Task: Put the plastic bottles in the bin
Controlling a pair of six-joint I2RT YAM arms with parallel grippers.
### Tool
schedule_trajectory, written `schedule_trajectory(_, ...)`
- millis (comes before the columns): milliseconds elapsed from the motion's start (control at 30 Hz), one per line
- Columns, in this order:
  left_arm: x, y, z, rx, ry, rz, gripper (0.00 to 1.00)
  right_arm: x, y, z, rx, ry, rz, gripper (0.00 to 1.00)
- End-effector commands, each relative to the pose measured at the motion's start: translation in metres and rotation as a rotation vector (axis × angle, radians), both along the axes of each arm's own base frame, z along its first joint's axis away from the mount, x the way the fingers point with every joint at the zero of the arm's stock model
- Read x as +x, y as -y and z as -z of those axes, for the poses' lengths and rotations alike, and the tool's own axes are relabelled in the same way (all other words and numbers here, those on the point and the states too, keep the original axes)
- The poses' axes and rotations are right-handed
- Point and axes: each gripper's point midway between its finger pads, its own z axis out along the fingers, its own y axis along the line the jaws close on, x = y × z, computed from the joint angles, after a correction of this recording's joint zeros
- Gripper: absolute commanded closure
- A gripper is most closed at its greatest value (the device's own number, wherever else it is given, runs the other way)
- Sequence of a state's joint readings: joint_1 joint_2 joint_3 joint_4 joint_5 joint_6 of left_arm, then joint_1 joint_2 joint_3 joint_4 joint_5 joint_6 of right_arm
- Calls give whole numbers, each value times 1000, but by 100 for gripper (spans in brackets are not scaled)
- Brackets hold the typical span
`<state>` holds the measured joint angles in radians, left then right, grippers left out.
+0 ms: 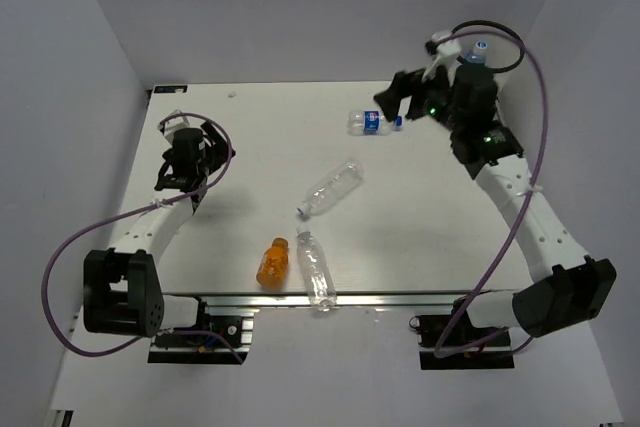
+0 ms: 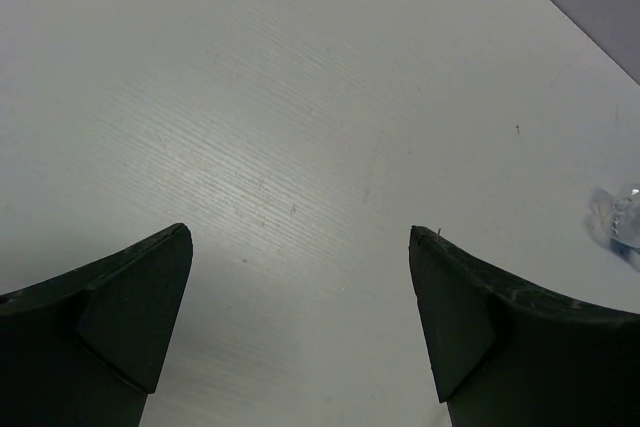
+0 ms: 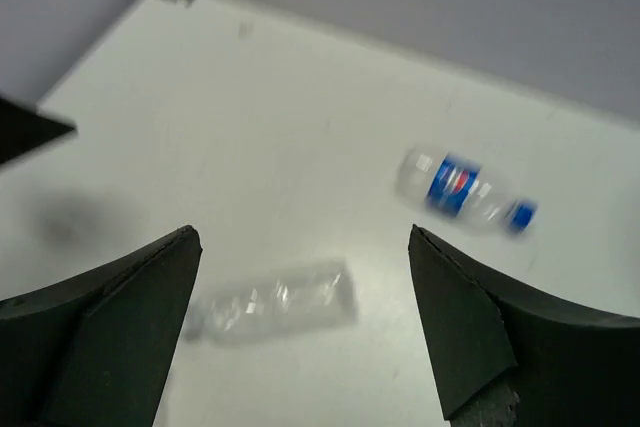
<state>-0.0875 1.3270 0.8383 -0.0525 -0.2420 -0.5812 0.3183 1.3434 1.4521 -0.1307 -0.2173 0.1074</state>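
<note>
The right end effector [image 3: 302, 237] is spread, holding nothing; below it on the desk [image 3: 250, 127] we see a blue-labelled bottle [image 3: 465, 190], ahead-right, and a clear bottle [image 3: 275, 302]. The left end effector [image 2: 300, 232] is spread also; right of it lies a clear object [image 2: 620, 219], perhaps a bottle.

Your bench [image 1: 250, 147] is white, and close up it shows fine parallel lines. One short bottle [image 1: 272, 261] on it is orange all over. Two unlabelled bottles, the near bottle [image 1: 316, 273] and the middle bottle [image 1: 332, 188], are clear and colourless. The labelled bottle [image 3: 462, 190] is clear with a blue cap and a blue label that carries a red and white mark. Your left hand [image 2: 300, 232] and right hand [image 3: 305, 232] have black fingers. The left arm [image 1: 160, 222] and right arm [image 1: 535, 217] are white with black joints. Their cables [image 1: 546, 107] are purple.
</note>
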Motion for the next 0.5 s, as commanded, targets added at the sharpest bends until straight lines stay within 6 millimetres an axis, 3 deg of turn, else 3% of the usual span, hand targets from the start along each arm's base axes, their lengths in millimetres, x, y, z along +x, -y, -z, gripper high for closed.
schedule_trajectory(0, -20, 2, -4, -71, -11, -32, 2, -34, -31, 101, -104, -277, -62, 11)
schedule_trajectory(33, -26, 5, 2, -92, -20, -25, 2, -58, -60, 111, -119, -315, -139, 11)
schedule_trajectory(133, -38, 9, 19, -119, -51, -16, 2, -109, -100, 155, -173, -429, -197, 11)
schedule_trajectory(200, -43, 9, 25, -126, -58, -19, 2, -135, -115, 184, -228, -490, -215, 11)
schedule_trajectory(300, -48, 10, 31, -136, -70, -18, 2, -182, -138, 248, -362, -612, -237, 11)
schedule_trajectory(467, -53, 11, 27, -145, -44, -13, 2, -220, -170, 287, -421, -661, -327, 11)
